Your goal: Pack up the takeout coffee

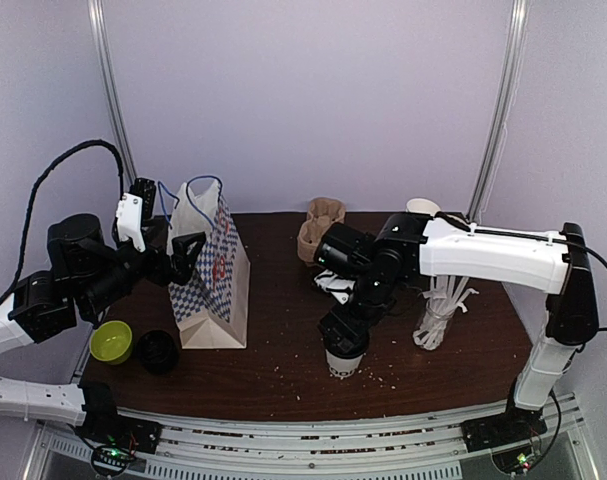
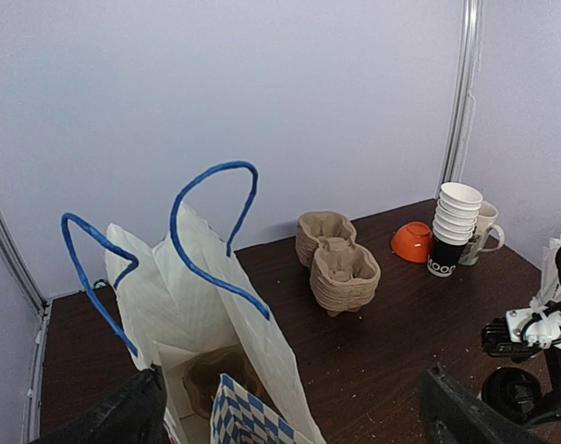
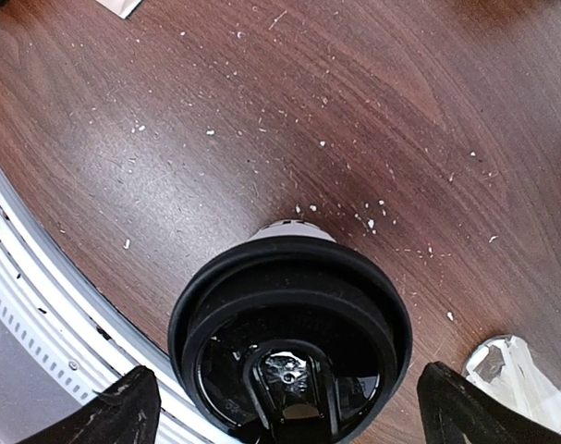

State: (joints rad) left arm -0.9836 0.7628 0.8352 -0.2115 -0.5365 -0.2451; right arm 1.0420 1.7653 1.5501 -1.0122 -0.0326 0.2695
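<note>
Small disposable cup (image 1: 344,362) upright near the front edge of the worktop (image 1: 283,385), a little right of the middle. White paper wall, mostly hidden from above by a glossy black round lid with a raised rim and a moulded sip tab. Pale crumbs scattered over the dark wood all around. Right gripper (image 3: 287,388) poised straight above the lid, fingers (image 3: 123,412) spread wide to either side, clamped on nothing.

Brown moulded-pulp carrier trays (image 2: 340,268) nested in a stack near the back edge, two rounded wells apiece, well apart from the cup.

Blue-and-white checked paper bag (image 1: 211,280) upright toward the left edge, blue cord handles raised, mouth open; something brown low inside, too dim to make out. Left gripper (image 2: 294,377) at the bag's mouth, spread wide, gripping nothing; contact with the paper unclear.
</note>
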